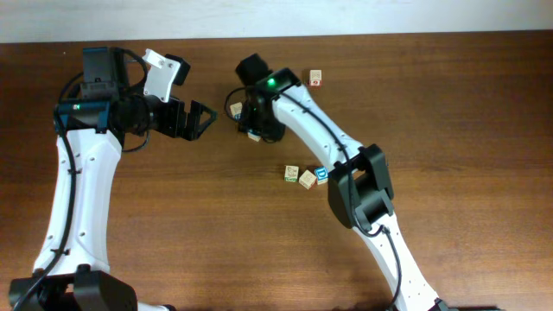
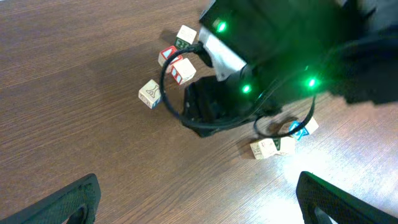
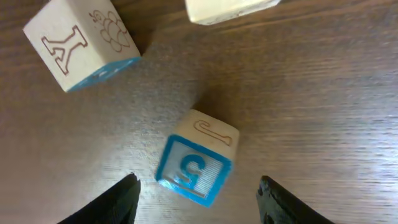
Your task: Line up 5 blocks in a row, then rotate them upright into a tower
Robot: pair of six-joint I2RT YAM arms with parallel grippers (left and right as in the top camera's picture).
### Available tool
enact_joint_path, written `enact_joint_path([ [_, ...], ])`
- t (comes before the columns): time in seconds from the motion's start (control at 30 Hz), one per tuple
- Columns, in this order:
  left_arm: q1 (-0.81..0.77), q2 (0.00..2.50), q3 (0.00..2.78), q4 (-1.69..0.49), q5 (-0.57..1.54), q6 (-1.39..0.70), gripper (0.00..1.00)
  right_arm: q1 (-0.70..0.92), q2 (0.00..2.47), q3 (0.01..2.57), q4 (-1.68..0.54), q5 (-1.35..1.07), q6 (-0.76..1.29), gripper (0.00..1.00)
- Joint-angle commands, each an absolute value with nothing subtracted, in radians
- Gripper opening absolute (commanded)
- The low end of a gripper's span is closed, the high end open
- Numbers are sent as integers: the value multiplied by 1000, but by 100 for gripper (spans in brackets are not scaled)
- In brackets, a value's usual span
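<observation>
Brown wood table (image 1: 467, 130): we're straddling a small pale wooden blue-faced cube (image 3: 194, 167), lower centre, right gripper (image 3: 198, 196) jaws apart; probably light, rigid, so we're targeting flat sides.

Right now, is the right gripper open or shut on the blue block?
Open: right gripper fingers stand clear of the blue block, gaps on both sides.

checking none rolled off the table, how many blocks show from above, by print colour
blue-printed blocks: 3
green-printed blocks: 1
red-printed blocks: 1
plain pale blocks: 1
total: 6
counted in the overhead view; the right arm may hide more
</observation>
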State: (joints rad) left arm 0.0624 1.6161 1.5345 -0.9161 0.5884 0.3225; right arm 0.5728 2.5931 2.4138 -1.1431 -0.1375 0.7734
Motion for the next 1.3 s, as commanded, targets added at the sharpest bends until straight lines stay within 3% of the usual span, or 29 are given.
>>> enact_joint_path([
  [0.0,68,1621,1554,-914,606,331,99,591,2591,2378,-1091,-37,848,61],
  [0.17,68,1621,1554,-914,606,331,99,591,2591,2349,-1040,-26,847,59],
  [0.5,68,1621,1554,-915,606,331,99,591,2591,2348,-1064,-7,841,41],
  [0.7,68,1621,1554,-914,606,331,99,578,2591,2349,-1159,-93,729,30],
  [1.27,68,1621,1554,-914,606,331,99,595,2591,2349,-1486,-199,575,31],
])
